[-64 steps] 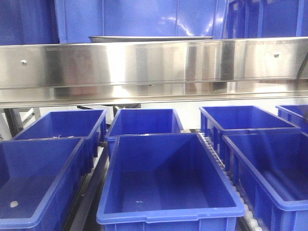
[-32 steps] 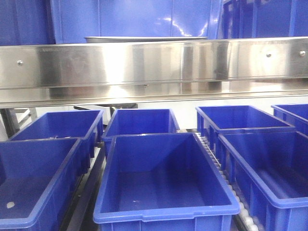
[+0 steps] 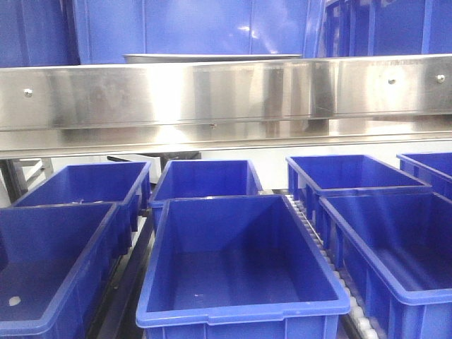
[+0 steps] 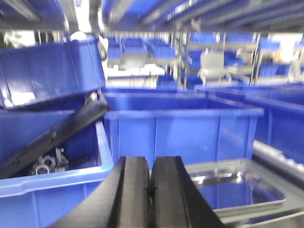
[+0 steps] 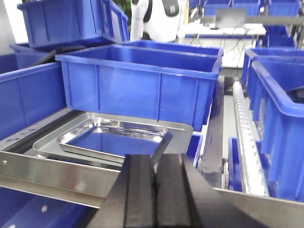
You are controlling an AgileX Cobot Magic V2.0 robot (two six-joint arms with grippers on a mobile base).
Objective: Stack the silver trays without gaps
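the silver trays [image 5: 111, 137] are being viewed nested behind the steel rail [image 3: 226, 95]. the left gripper [image 4: 150, 190] and right gripper [image 5: 154, 190] are being held with jaws closed, empty; opening and seating check are judged next.

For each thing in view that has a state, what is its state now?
Left gripper: jaws shut, holding nothing.
Right gripper: jaws shut, holding nothing.
Small silver tray: lying inside the larger tray, slightly skewed.
Large silver tray: flat behind the steel rail.
Front centre bin: empty.

Warehouse-style storage area: racks of blue bins [image 3: 240, 268], roller conveyor [image 5: 244, 137]
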